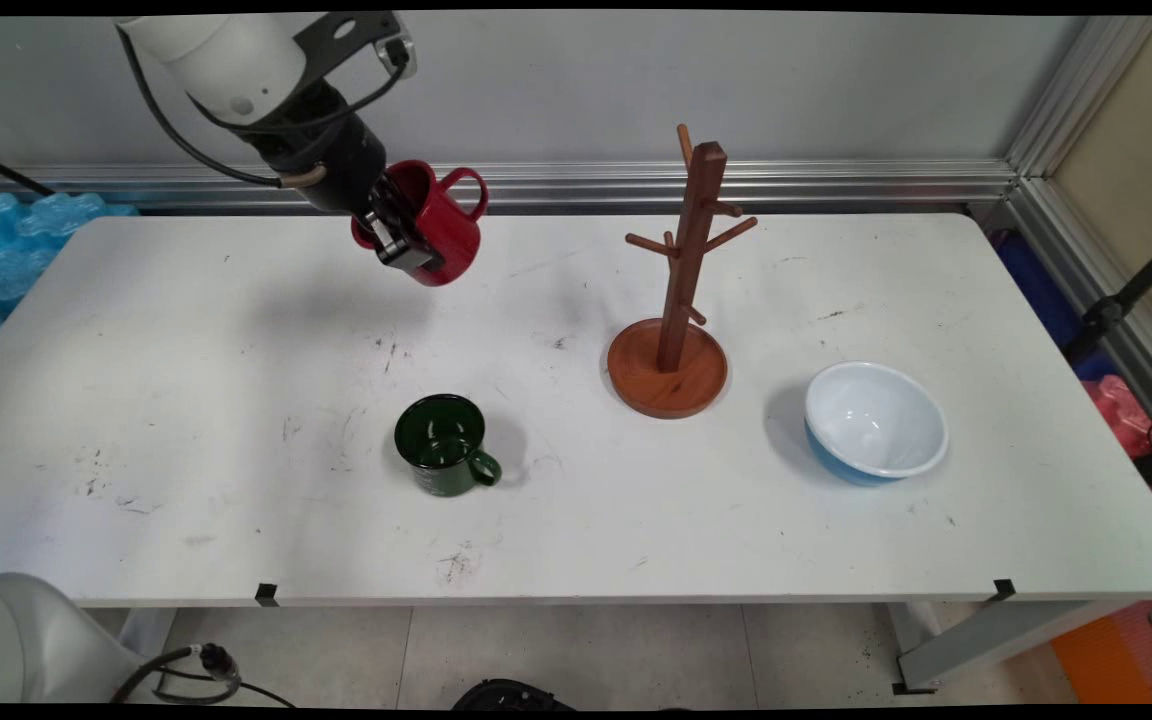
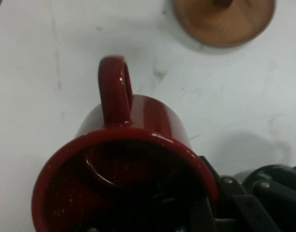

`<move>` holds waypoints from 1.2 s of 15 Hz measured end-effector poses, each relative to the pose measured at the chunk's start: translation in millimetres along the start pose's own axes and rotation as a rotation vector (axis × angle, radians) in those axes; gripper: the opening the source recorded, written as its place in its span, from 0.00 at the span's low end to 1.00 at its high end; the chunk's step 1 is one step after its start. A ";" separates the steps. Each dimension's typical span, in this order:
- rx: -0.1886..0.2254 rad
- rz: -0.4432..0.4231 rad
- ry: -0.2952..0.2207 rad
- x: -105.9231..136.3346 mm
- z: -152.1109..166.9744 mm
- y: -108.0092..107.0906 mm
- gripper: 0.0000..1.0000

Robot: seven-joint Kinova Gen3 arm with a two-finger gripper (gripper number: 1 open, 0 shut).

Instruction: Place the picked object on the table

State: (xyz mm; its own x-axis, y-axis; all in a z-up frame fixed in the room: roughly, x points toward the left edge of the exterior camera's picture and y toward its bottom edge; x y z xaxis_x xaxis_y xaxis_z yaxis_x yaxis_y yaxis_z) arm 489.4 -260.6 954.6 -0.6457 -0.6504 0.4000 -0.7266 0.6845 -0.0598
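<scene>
White table (image 1: 186,380) against a grey wall, metal rail along the back edge. The arm comes in from upper left and holds a red mug (image 1: 436,225) up in the air over the back-left part of the table, clear of the surface. The gripper (image 1: 398,232) is clamped on the mug's rim, one finger inside the cup and one outside, the mug tilted with its mouth toward the arm and its handle sticking up and to the right. In the hand view the red mug (image 2: 133,164) fills the lower frame, handle pointing away from the camera, with the gripper (image 2: 186,212) linkage dark at the bottom edge. A green mug (image 1: 442,445) stands upright on the table near the front, handle toward lower right, well apart from the red one. A wooden mug tree (image 1: 681,290) with bare pegs stands to the right of centre on its round base. A bowl (image 1: 874,422), blue outside and white inside, sits right of the tree, near it but not touching.
</scene>
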 end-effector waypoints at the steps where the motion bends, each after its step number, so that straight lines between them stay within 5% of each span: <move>1: 0.006 0.003 -0.016 0.1 5.1 -4.4 0.00; 10: 0.039 0.016 -0.180 -0.5 68.4 -25.0 0.00; 18: 0.026 0.007 -0.267 -1.4 112.7 -24.9 0.00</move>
State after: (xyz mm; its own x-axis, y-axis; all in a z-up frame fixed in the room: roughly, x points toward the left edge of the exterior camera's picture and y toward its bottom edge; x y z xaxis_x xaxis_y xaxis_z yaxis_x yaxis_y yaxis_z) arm 481.9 -313.8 852.6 -0.6873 -0.7118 0.1447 -0.7254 0.6829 -0.0867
